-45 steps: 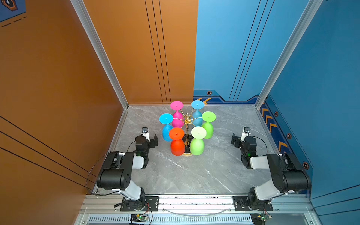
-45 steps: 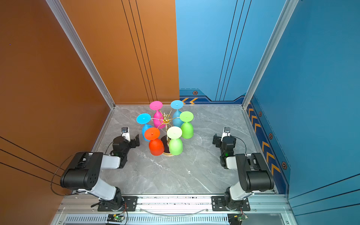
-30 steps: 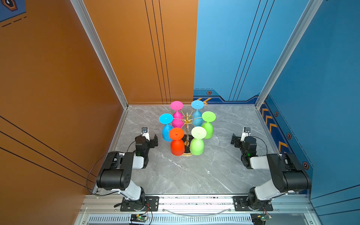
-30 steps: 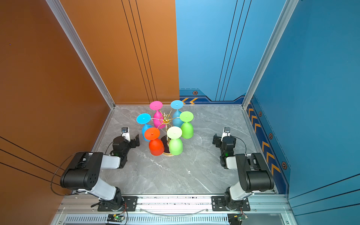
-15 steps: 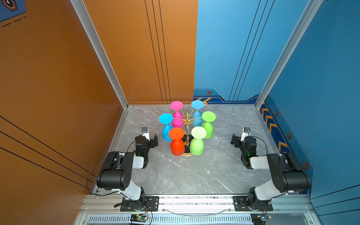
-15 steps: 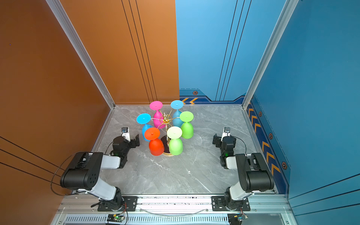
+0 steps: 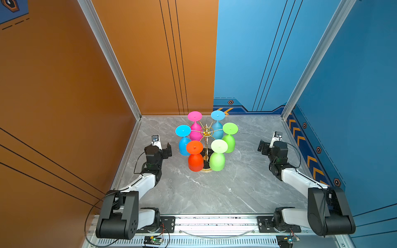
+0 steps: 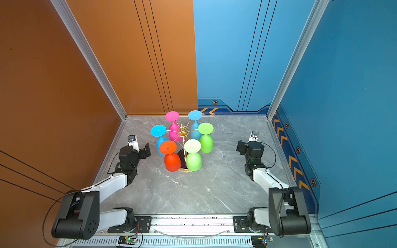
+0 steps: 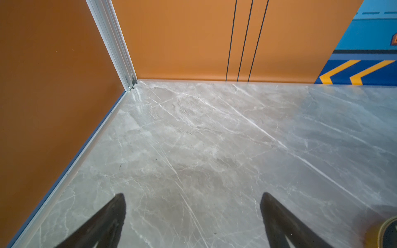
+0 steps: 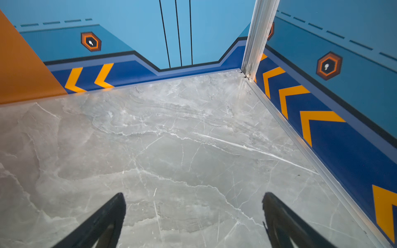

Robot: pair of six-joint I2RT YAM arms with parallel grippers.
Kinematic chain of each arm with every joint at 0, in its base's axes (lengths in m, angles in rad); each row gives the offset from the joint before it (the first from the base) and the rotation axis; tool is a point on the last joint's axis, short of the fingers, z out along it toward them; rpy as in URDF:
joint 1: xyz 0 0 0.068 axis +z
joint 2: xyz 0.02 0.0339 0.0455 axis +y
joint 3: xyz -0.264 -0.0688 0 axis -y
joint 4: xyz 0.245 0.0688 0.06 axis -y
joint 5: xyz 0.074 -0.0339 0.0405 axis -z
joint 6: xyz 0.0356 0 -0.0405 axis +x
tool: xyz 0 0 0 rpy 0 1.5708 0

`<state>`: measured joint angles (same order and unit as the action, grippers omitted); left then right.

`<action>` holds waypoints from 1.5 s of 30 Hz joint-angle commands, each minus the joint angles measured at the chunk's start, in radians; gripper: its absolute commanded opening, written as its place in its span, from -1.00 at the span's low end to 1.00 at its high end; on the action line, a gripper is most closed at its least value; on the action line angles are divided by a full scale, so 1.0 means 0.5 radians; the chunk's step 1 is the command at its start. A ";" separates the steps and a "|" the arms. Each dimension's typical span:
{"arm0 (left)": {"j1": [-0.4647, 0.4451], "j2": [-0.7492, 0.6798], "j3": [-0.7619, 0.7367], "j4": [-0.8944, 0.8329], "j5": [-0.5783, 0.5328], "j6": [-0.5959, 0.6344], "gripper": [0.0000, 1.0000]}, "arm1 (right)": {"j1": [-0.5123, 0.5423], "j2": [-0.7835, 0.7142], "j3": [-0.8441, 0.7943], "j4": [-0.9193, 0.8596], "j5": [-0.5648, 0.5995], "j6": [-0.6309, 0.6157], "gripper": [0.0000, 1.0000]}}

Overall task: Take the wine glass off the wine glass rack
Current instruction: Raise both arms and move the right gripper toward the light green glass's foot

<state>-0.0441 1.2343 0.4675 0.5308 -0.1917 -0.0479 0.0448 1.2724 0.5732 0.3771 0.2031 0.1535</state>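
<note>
Glossy gold wire rack [image 7: 206, 137], marble-look table [image 7: 214, 193]

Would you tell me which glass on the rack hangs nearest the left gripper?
The blue glass next to the orange glass, facing the left gripper; the other blue glass hangs at the rack's back.

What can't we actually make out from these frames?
- Rack base: mostly hidden in both top views behind the orange glass and the front green glass.
- Wine glass rack loop arms: too thin in both top views to tell how the glass feet seat.
- Left wrist view: only a blurred sliver of the base, cut off by the frame edge; no glasses.
- Right wrist view: rack out of frame; only the open right gripper.
</note>
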 commanded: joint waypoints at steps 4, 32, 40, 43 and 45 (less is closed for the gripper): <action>-0.095 -0.343 0.214 -0.773 -0.195 -0.091 0.96 | -0.047 -0.207 0.437 -1.092 -0.121 0.329 1.00; -0.099 -0.938 1.094 -2.339 0.882 -0.210 0.96 | 0.010 -0.636 1.277 -2.254 -1.851 0.638 0.78; -0.102 -1.108 0.968 -2.341 1.106 -0.266 0.96 | 0.129 -0.686 1.193 -2.034 -2.107 0.929 0.66; -0.102 -1.151 0.915 -2.339 1.121 -0.255 0.96 | 0.190 -0.686 1.126 -1.878 -2.150 1.064 0.60; -0.104 -1.177 0.888 -2.342 1.127 -0.254 0.96 | 0.246 -0.683 1.088 -1.756 -2.153 1.162 0.57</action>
<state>-0.0948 0.6594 0.9344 -0.6231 0.3248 -0.1665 0.1398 0.9352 1.1458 -0.6098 -0.8238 0.6365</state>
